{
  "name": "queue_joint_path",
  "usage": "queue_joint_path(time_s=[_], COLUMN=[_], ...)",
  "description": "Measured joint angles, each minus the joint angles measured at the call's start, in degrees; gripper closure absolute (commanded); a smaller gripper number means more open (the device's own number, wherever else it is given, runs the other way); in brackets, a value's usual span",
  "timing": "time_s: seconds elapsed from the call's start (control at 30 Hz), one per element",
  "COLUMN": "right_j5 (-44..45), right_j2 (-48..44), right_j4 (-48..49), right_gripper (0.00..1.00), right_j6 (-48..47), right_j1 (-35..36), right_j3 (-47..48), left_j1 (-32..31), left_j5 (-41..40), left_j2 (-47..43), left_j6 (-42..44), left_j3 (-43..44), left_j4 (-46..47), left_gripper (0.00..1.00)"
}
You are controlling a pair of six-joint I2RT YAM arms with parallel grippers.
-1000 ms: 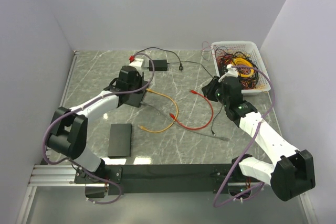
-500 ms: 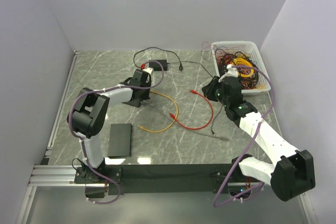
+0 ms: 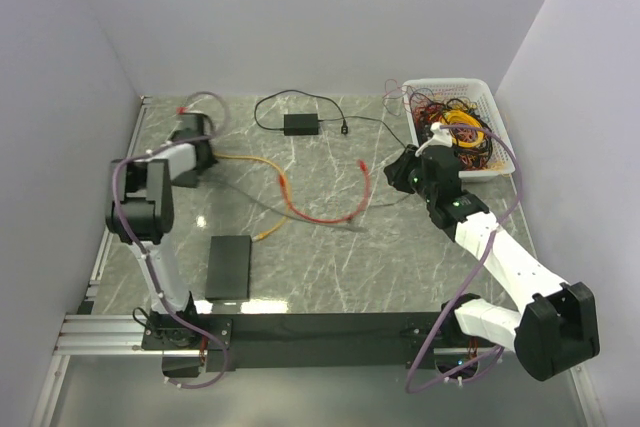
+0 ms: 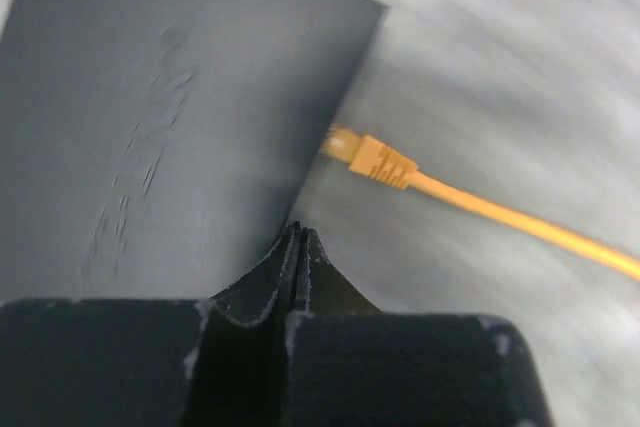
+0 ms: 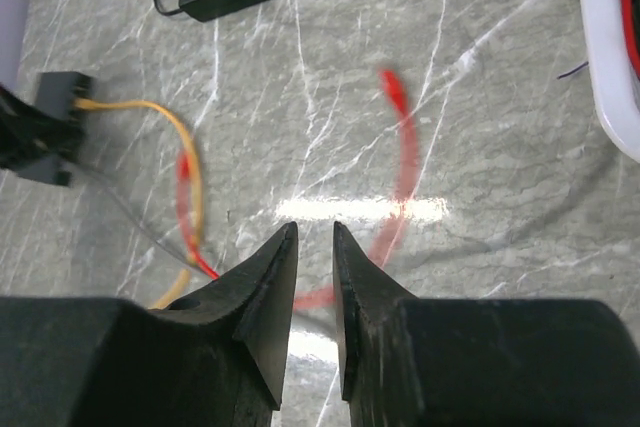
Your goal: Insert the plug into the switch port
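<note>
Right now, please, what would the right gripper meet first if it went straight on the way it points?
Probably the tabletop beside the blurred red cable; nothing nearer lies ahead of the right gripper, though depth is unclear.

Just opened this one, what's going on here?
The left gripper is at the back-left of the table, shut with nothing visible between its fingers, low at the edge of the dark switch box and dragging it to the left. The yellow plug is right at the box's side, but blur hides whether it is seated. The right gripper hovers empty, jaws slightly apart, above the red cable.
</note>
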Motion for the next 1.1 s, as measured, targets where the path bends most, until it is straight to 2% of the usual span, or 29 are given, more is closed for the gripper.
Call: queue_joint_path(time_s=[0.1,0.23,0.3,0.33,0.43,0.47,0.53,0.57,0.67,0.77,0.83,0.97,1.1], right_j5=[-0.8,-1.4,-1.4,-1.6,-3.8,-4.7,-6.3,-6.8,-7.4,-7.3,-7.1,-6.6,-5.6], right_j2=[1.1,2.1,2.0,2.0,1.8,1.8,1.8,1.8,2.3,5.8,9.2,18.1,29.4], right_j4=[0.1,0.1,0.2,0.5,2.2,2.8,3.4,3.8,4.8,4.3,3.6,1.7,-1.2], right_gripper=[0.73,0.73,0.72,0.70,0.61,0.54,0.46,0.38,0.33,0.33,0.35,0.37,0.37], right_j6=[0.0,0.0,0.0,0.0,-0.3,-0.5,-1.2,-1.7,-4.4,-6.7,-7.4,-7.4,-7.9], right_j1=[0.0,0.0,0.0,0.0,0.0,0.0,0.8,1.4,7.1,14.0,16.9,20.2,23.6], right_j3=[0.0,0.0,0.0,-0.1,-1.3,-1.7,-1.9,-1.9,-1.3,2.5,5.9,15.2,27.8], left_j1=[7.2,7.9,6.8,6.3,4.8,4.1,3.0,2.1,-0.7,-3.7,-5.5,-7.3,-7.3], left_j5=[-2.5,-4.2,-4.2,-4.0,-3.1,-3.0,-2.8,-2.8,-2.9,-3.3,-3.2,-1.6,-0.4], left_j2=[1.9,1.3,-0.1,-1.1,-5.1,-6.9,-10.5,-12.7,-19.3,-27.3,-32.9,-46.2,-54.2], left_j6=[-1.8,-2.7,-2.9,-2.9,-3.2,-3.3,-3.5,-3.6,-4.2,-5.4,-6.8,-10.1,-12.2], left_j3=[1.9,0.5,-1.7,-3.1,-7.1,-8.2,-9.4,-9.9,-11.2,-14.4,-18.0,-31.7,-43.1], left_j4=[1.5,3.5,4.8,5.2,6.3,6.8,7.4,8.1,9.3,10.9,12.3,18.0,21.0], left_gripper=[1.00,0.99,0.84,0.62,0.38,0.36,0.32,0.31,0.29,0.27,0.22,0.17,0.17])
